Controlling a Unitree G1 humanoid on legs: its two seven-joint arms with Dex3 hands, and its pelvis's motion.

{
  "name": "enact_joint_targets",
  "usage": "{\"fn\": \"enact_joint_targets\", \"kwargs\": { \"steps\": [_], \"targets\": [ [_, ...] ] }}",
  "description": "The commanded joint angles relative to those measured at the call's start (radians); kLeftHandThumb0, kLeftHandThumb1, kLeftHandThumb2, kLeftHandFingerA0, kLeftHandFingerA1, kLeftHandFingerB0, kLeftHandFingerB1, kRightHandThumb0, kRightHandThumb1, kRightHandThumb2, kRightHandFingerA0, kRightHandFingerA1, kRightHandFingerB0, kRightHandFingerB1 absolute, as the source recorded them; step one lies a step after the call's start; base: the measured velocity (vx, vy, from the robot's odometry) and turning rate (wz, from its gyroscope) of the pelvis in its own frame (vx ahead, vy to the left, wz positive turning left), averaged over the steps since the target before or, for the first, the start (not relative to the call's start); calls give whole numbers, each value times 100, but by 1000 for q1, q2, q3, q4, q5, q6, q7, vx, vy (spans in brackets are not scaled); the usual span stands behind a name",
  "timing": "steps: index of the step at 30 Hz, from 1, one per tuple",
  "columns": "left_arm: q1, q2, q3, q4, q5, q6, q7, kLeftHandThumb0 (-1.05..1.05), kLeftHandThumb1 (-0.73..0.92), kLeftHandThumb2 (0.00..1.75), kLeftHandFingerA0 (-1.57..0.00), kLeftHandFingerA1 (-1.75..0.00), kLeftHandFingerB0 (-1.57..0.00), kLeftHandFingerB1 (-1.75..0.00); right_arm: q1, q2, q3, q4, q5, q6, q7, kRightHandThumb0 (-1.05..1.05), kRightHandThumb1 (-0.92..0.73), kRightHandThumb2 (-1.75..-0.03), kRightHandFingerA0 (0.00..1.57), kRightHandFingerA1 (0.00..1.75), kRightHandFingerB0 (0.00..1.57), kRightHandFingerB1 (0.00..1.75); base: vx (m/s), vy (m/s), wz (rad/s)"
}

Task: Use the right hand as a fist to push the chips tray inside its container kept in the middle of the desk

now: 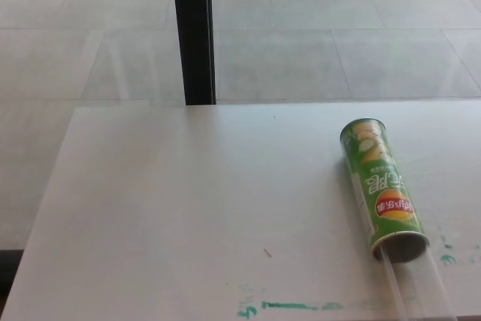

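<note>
Neither hand shows in the head view, left or right, so whether the fingers are spread or curled cannot be told.

Chips can (380, 189): green cardboard tube lying on its side on the white surface (188, 208), at about 3 o'clock of the frame, well right of the middle. Closed end points to 12 o'clock, open mouth to 5 o'clock, long axis slightly slanted.

Chips tray (415, 283): clear plastic, sticking out of the open mouth toward 5–6 o'clock and running off the bottom edge of the frame. Its far end is out of view. Contents cannot be made out.

Handling, as judged: the can looks light and round, so it would likely roll or skid on the smooth surface if pushed off-axis. The tray looks thin and flexible, liable to buckle or jam at the rim. No grasp needed; a fist should meet the tray's outer end squarely and press along the can's axis toward 12 o'clock. Nothing braces the closed end, so the whole can may slide.

Writing: red and yellow Lay's logo near the mouth, seen upside down; pale characters above it, not legible. Chip pictures near the closed end.

Green paint smears (297, 307) on the surface at 6 o'clock.
</note>
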Motion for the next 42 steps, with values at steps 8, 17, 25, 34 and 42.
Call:
{"fn": "enact_joint_targets", "kwargs": {
  "steps": [8, 17, 25, 34, 42],
  "targets": [
    [3, 13, 38, 27, -64, 6, -35, -62, 63, 138, -134, -146, -32, -88, -79, -79, -236, -189, 132, 81, -216, -61, -84, -65, 79, 83, 52, 50, 0, 0, 0],
    [13, 18, 7, 24, -45, 1, -37, -88, 62, 131, -73, -125, -37, -95, -86, -141, -290, -339, 127, 192, -258, -63, -86, -65, 93, 94, 61, 55, 0, 0, 0],
    [18, 21, 20, 21, -67, 4, -40, -90, 58, 130, -87, -134, -44, -101, -79, -144, -277, -528, 157, 251, -203, -67, -84, -65, 88, 78, 58, 51, 0, 0, 0],
    [14, 20, 22, 38, -63, -5, -23, -82, 56, 134, -84, -134, -55, -110, 57, -51, -83, -1120, 293, 267, 36, -75, -79, -63, 89, 90, 67, 50, 0, 0, 0],
    [18, 19, 22, 45, -62, -15, -35, -89, 58, 129, -72, -126, -40, -97, 252, -71, 146, -1378, 245, 194, 195, -66, -89, -66, 73, 103, 49, 53, 0, 0, 0]
  ]
}}
